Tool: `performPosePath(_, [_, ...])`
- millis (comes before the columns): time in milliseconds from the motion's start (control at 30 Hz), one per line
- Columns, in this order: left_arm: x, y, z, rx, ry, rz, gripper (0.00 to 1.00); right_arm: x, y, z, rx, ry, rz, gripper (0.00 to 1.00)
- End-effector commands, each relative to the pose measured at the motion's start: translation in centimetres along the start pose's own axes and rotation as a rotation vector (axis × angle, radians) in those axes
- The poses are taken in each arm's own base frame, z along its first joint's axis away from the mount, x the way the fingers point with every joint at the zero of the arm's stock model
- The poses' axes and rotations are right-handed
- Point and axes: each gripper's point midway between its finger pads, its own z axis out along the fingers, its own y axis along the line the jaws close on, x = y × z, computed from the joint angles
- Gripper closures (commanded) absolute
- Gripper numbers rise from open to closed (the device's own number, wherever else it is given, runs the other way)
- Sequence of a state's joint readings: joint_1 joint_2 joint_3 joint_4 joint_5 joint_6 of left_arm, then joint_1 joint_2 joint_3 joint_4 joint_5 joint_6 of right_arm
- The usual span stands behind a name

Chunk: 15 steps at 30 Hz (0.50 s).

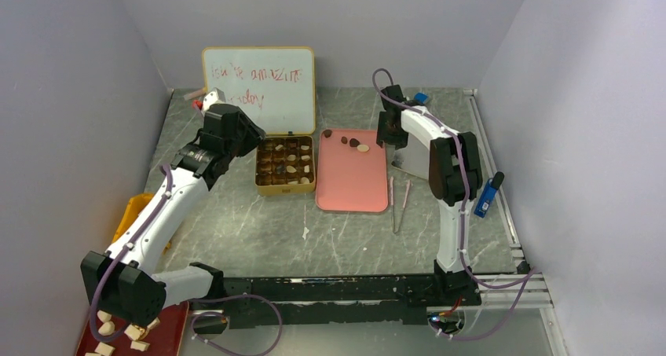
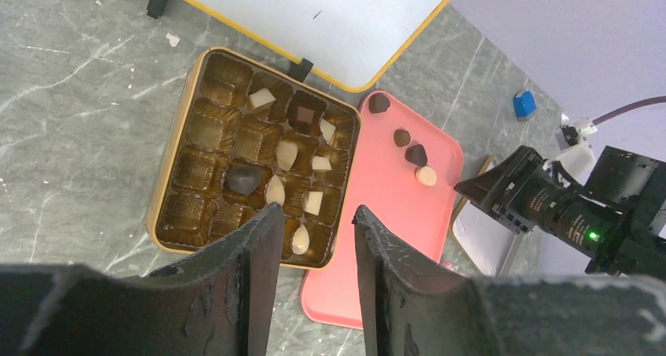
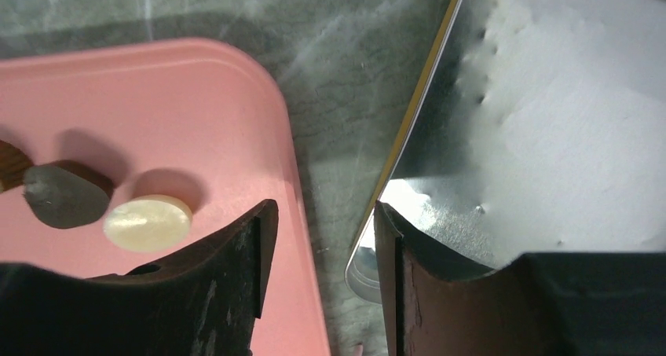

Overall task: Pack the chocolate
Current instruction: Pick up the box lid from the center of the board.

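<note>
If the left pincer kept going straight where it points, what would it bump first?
The left pincer would probably meet the chocolate box first, at its corner beside the pink tray. Depth is hard to judge.

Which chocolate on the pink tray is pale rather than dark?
The oval piece at the row's near end; the other three on the tray are dark brown.

I see four chocolate pieces (image 2: 401,137) loose at the far end of the pink tray (image 2: 369,238): three dark, one pale oval (image 2: 426,175) just beside a dark one. More, mostly tan, sit in cups of the gold box (image 2: 208,124).
</note>
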<state>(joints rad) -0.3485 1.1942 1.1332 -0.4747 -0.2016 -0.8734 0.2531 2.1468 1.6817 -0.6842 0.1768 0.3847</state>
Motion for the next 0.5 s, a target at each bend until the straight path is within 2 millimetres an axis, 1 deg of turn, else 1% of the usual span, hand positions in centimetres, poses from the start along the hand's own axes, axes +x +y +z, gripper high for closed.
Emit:
performPosePath(0, [-0.5,-1.0,0.0,0.039,-0.015,0.004,0.57,-5.0,-0.2,-3.2,-0.013,-0.147,0.036,0.48])
performPosePath(133, [-0.3,-0.9,0.1,0.037,-0.012,0.0,0.57,-5.7,-0.9,-3.2,-0.004,-0.16,0.051,0.48])
performPosePath(267, [-0.2,-0.9,0.2,0.035,-0.01,-0.003,0.57,-6.2,-2.1,-2.9,0.043,-0.163,0.064,0.48])
performPosePath(333, [-0.2,-0.9,0.2,0.036,-0.009,-0.005,0.57,-6.1,-2.7,-2.5,0.062,-0.155,0.074,0.48])
performPosePath(467, [-0.2,-1.0,0.3,0.035,-0.008,-0.007,0.57,-5.7,-3.1,-1.5,0.076,-0.134,0.078,0.48])
